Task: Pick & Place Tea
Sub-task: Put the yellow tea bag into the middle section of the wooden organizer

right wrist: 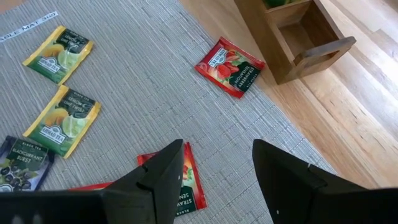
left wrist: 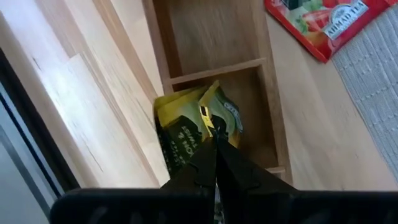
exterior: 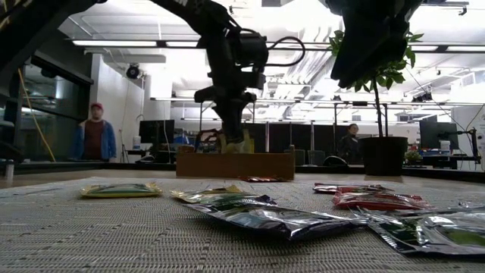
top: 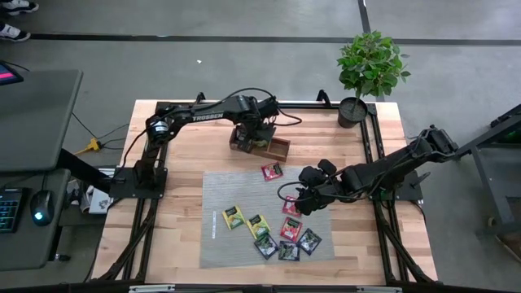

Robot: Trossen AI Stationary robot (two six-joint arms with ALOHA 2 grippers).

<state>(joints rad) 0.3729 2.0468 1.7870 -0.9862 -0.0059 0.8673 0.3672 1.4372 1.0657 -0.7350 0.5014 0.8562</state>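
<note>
Reaching down into the wooden tray [top: 277, 149], the left gripper [left wrist: 214, 140] was seen with its fingers pressed together, their tips right at a yellow-green sachet [left wrist: 205, 118] standing tilted in the middle compartment; whether that sachet was pinched between them or merely touched could not be told. Just beyond those fingertips, past the tray's wall, a red sachet [left wrist: 323, 25] lay at the edge of the grey mat [top: 244, 191].

Held above the mat, the right gripper [right wrist: 217, 165] was seen with its fingers apart and nothing between them. Directly beneath its fingers a red sachet [right wrist: 189, 183] lay partly hidden. Ahead of the fingertips, another red sachet [right wrist: 229, 67] lay flat near the tray's corner. Off to one side of the gripper, two yellow-green sachets [right wrist: 62, 118] and a dark one [right wrist: 18, 165] were spread flat on the mat.
</note>
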